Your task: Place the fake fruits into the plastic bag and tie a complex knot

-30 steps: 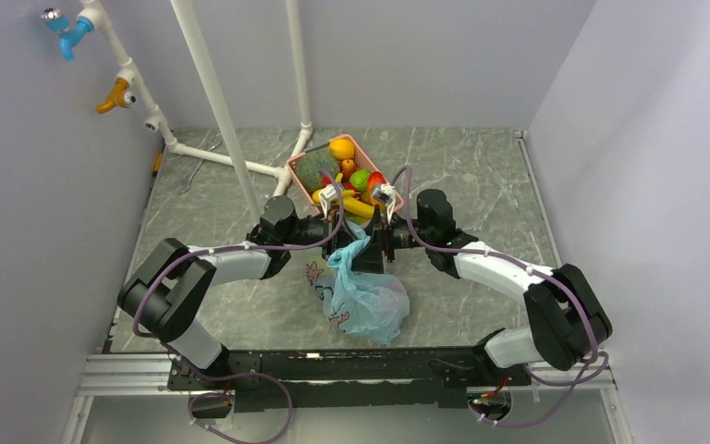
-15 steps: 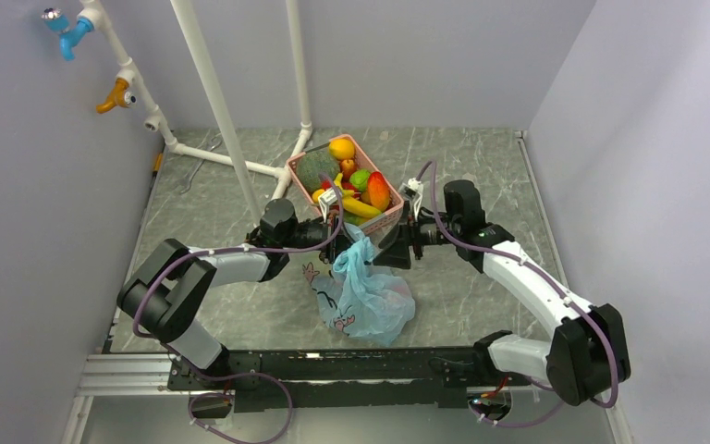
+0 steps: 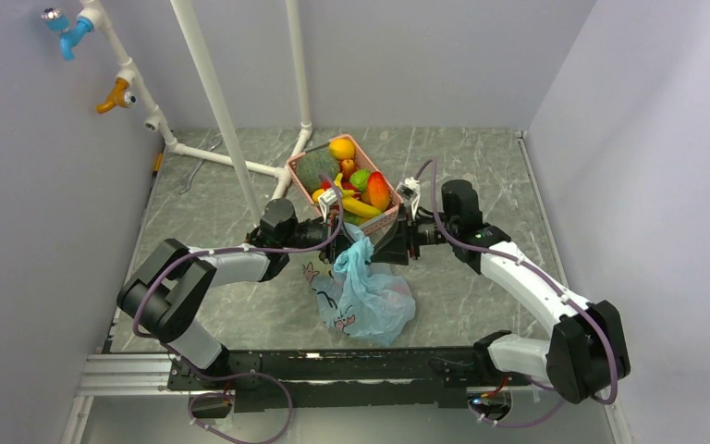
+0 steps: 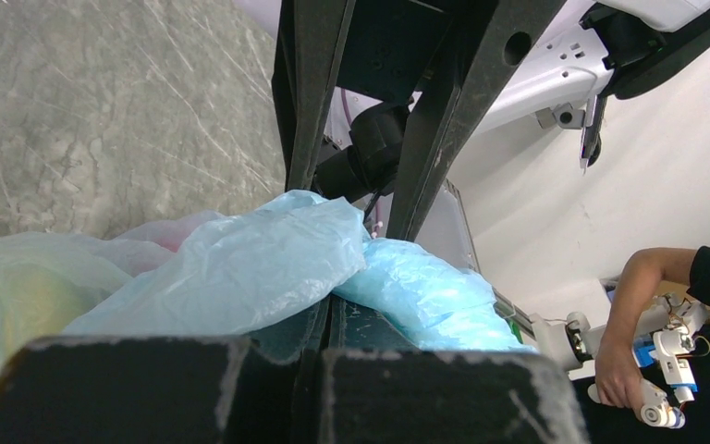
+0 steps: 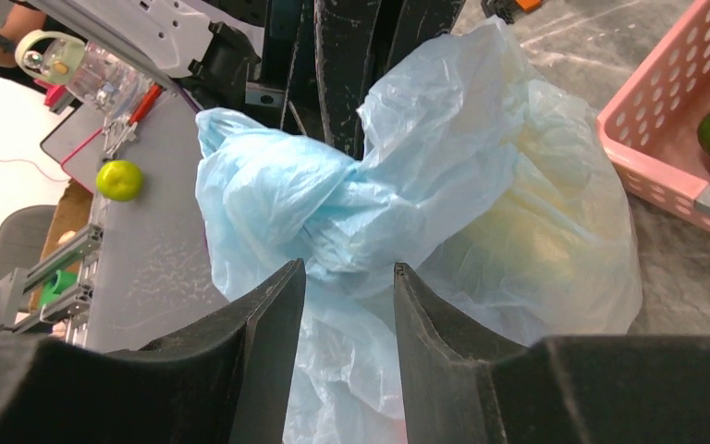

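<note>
Bag was translucent pale blue with small cartoon prints, basket was pink, melon dark green, mango red and yellow, banana yellow, table grey-green with pale marble veins.

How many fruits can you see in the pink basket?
At least 8, including melon left, orange at the far end, apple and lime in the middle, mango right, banana at the near edge. Others may be hidden.

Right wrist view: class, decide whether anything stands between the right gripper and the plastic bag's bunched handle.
Nothing visible does. The right gripper is open, and the plastic bag's bunched handle lies directly ahead of it. The pink basket sits off to one side, clear of that path.
</note>
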Motion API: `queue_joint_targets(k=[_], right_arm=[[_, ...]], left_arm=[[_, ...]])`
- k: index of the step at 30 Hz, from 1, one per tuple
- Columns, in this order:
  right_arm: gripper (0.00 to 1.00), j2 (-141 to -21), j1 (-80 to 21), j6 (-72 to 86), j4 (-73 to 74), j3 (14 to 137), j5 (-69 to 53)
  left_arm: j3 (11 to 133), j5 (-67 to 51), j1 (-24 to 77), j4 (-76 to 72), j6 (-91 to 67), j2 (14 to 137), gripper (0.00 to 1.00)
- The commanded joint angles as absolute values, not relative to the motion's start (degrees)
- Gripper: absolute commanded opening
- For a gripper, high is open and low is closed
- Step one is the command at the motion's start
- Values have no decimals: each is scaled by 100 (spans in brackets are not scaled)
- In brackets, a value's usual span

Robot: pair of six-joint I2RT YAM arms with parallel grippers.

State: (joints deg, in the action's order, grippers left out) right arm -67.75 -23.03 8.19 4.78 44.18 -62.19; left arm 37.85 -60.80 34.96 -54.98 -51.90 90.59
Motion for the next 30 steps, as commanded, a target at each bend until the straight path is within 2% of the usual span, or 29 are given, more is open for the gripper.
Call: queue_joint_targets(k=[1, 5, 9, 10, 11, 13, 15, 20, 22, 23, 24, 26, 27, 28, 30], right_arm=[[43, -6953, -2457, 1216, -448, 4357, -6351], [41, -7066, -2538, 1149, -409, 4427, -6376], [33, -7017, -2542, 856, -113, 4435, -6446], [27, -7010, -2540, 821, -57, 4438, -6476], [15, -6997, -2542, 784, -28, 4444, -6515], [0, -6961, -2534, 638, 236, 4489, -6538], [0, -6935, -2515, 457, 432, 4533, -6531], [0, -6904, -2424, 377, 548, 4578, -6512], [0, -6916, -2426, 517, 420, 4567, -6515], [0, -6916, -2421, 642, 264, 4562, -6538], [4, -6923, -2425, 725, 226, 4578, -6594], [35, -6918, -2429, 540, 691, 4720, -6665], [42, -6887, -2422, 311, 1019, 4776, -6654], [43, -6829, -2412, 164, 1229, 4766, -6630], [38, -6693, -2340, 128, 1285, 4618, -6630]], left_arm=[[3888, -6195, 3522, -5674, -5064, 8904, 0], [3894, -6188, 3524, -5660, -5055, 8903, 0], [3885, -6186, 3515, -5635, -5023, 8879, 0], [3885, -6187, 3516, -5619, -5020, 8877, 0], [3883, -6186, 3516, -5641, -5019, 8873, 0], [3885, -6187, 3509, -5590, -4990, 8870, 0], [3885, -6166, 3482, -5511, -4943, 8845, 0], [3851, -6161, 3428, -5370, -4807, 8751, 10], [3850, -6146, 3430, -5399, -4822, 8756, 9], [3854, -6158, 3434, -5476, -4866, 8781, 3], [3869, -6168, 3432, -5537, -4903, 8814, 0], [3907, -6186, 3436, -5615, -4974, 8852, 0], [3921, -6181, 3432, -5639, -4987, 8858, 0], [3923, -6167, 3436, -5664, -5002, 8864, 0], [3912, -6148, 3436, -5725, -5037, 8882, 0]])
